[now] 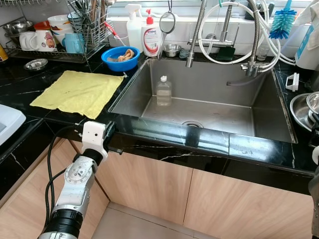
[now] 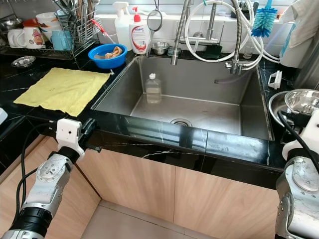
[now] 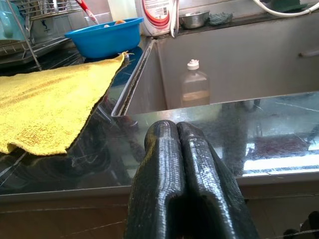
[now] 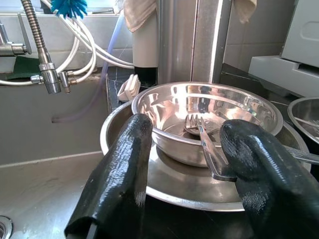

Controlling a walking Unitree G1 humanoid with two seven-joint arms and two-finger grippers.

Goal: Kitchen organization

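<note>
My left gripper (image 3: 177, 149) is shut with nothing in it, low at the front edge of the black counter (image 1: 209, 142), just below a yellow cloth (image 1: 79, 90). A clear plastic bottle (image 1: 163, 91) stands upright in the steel sink (image 1: 234, 117). My right gripper (image 4: 187, 149) is open at the counter's right end. Just beyond its fingers (image 4: 119, 169), a steel bowl (image 4: 209, 107) rests inside a wider steel bowl (image 4: 164, 184). A fork (image 4: 204, 137) lies in the upper bowl, its handle over the rim close to one finger.
A blue bowl (image 1: 120, 57), a spray bottle (image 1: 133, 27), a dish soap bottle (image 1: 151, 37) and a small steel bowl (image 1: 172, 50) line the back. A dish rack (image 1: 60, 35) with mugs and utensils stands back left. The faucet hose (image 1: 234, 45) loops over the sink, beside a blue brush (image 1: 283, 22).
</note>
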